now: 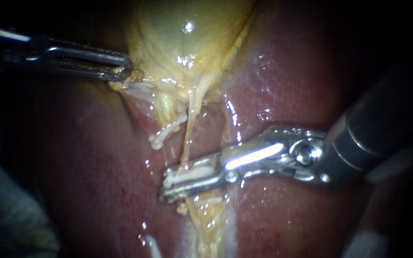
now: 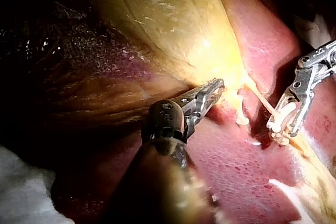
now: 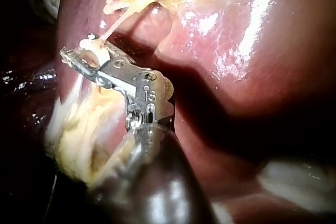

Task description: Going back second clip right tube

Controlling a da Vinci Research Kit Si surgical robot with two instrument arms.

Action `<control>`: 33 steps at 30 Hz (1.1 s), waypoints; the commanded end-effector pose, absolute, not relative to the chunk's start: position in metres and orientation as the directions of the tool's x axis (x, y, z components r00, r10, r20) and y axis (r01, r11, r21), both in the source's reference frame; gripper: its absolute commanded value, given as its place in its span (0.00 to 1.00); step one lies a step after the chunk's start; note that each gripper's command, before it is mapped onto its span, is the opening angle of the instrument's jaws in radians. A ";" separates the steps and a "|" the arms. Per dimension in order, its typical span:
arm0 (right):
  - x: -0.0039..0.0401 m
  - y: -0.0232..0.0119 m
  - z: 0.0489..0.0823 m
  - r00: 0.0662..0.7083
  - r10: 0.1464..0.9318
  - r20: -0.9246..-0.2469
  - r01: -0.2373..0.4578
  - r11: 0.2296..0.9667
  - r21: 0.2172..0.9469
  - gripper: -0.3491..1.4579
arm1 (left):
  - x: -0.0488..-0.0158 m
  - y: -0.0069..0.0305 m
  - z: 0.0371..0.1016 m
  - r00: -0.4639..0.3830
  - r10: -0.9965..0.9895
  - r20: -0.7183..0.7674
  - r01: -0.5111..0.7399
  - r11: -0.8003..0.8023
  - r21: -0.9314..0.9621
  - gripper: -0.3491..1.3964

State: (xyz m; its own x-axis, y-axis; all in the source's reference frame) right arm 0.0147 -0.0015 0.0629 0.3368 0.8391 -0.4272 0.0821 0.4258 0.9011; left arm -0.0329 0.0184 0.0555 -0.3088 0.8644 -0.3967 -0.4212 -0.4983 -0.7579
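Observation:
My right instrument (image 1: 180,180) comes in from the right and lies across the thin pale right tube (image 1: 190,129). Its jaws are partly open around a white clip (image 1: 187,176) that sits where the tube meets them. Another white clip (image 1: 166,133) sits on the shorter tube to the left, a little above. My left instrument (image 1: 123,70) reaches in from the upper left, its jaws shut on the yellow neck of the gallbladder (image 1: 182,43). The right wrist view shows the right instrument (image 3: 84,56) with the clip (image 3: 95,48) between its jaws. The left wrist view shows both: left instrument (image 2: 212,90), right instrument (image 2: 281,127).
Red, wet liver (image 1: 288,71) surrounds the tubes on both sides. A strip of yellow fatty tissue (image 1: 209,224) runs down below the right instrument's jaws. White gauze (image 1: 5,215) lies at the lower left edge of the field.

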 end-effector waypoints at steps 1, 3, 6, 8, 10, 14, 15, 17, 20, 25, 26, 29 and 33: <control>0.0147 -0.0016 0.0631 0.332 0.838 -0.434 0.077 0.434 0.897 0.42 | -0.0329 0.0184 0.0555 -0.308 0.865 -0.397 -0.421 -0.498 -0.758 0.00; 0.0148 -0.0017 0.0637 0.326 0.836 -0.442 0.075 0.443 0.894 0.44 | -0.0329 0.0184 0.0555 -0.308 0.865 -0.397 -0.421 -0.498 -0.758 0.00; 0.0147 -0.0019 0.0645 0.323 0.827 -0.461 0.058 0.469 0.881 0.46 | -0.0329 0.0184 0.0554 -0.308 0.865 -0.397 -0.422 -0.498 -0.758 0.00; 0.0147 -0.0019 0.0652 0.315 0.822 -0.474 0.025 0.492 0.870 0.47 | -0.0329 0.0184 0.0554 -0.308 0.865 -0.397 -0.422 -0.498 -0.758 0.00; 0.0146 -0.0018 0.0657 0.295 0.826 -0.480 -0.016 0.507 0.862 0.47 | -0.0329 0.0184 0.0554 -0.308 0.865 -0.397 -0.422 -0.498 -0.758 0.00; 0.0140 -0.0010 0.0670 0.282 0.835 -0.472 -0.058 0.506 0.861 0.47 | -0.0329 0.0184 0.0554 -0.308 0.865 -0.397 -0.422 -0.498 -0.758 0.00; 0.0139 -0.0009 0.0673 0.282 0.836 -0.471 -0.065 0.506 0.860 0.47 | -0.0329 0.0184 0.0554 -0.308 0.865 -0.397 -0.422 -0.498 -0.758 0.00; 0.0134 -0.0008 0.0680 0.291 0.834 -0.469 -0.078 0.509 0.857 0.47 | -0.0329 0.0184 0.0554 -0.308 0.865 -0.397 -0.422 -0.498 -0.758 0.00; 0.0129 -0.0010 0.0690 0.309 0.824 -0.475 -0.088 0.522 0.848 0.47 | -0.0329 0.0184 0.0554 -0.308 0.865 -0.397 -0.422 -0.498 -0.758 0.00; 0.0126 -0.0015 0.0695 0.316 0.835 -0.452 -0.086 0.499 0.862 0.47 | -0.0329 0.0184 0.0554 -0.308 0.865 -0.397 -0.422 -0.498 -0.758 0.00; 0.0125 -0.0015 0.0692 0.318 0.834 -0.451 -0.082 0.498 0.864 0.47 | -0.0329 0.0184 0.0554 -0.308 0.865 -0.397 -0.422 -0.498 -0.758 0.00; 0.0119 -0.0015 0.0680 0.325 0.801 -0.502 -0.057 0.547 0.835 0.47 | -0.0329 0.0184 0.0554 -0.308 0.865 -0.397 -0.422 -0.498 -0.758 0.00; 0.0108 -0.0010 0.0658 0.345 0.717 -0.606 -0.010 0.649 0.761 0.47 | -0.0329 0.0184 0.0554 -0.308 0.865 -0.397 -0.421 -0.498 -0.758 0.00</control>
State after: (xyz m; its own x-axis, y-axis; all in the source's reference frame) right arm 0.0106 -0.0010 0.0654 0.3569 0.6921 -0.6273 -0.0008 0.6718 0.7407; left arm -0.0329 0.0183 0.0554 -0.3083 0.8647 -0.3965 -0.4217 -0.4979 -0.7578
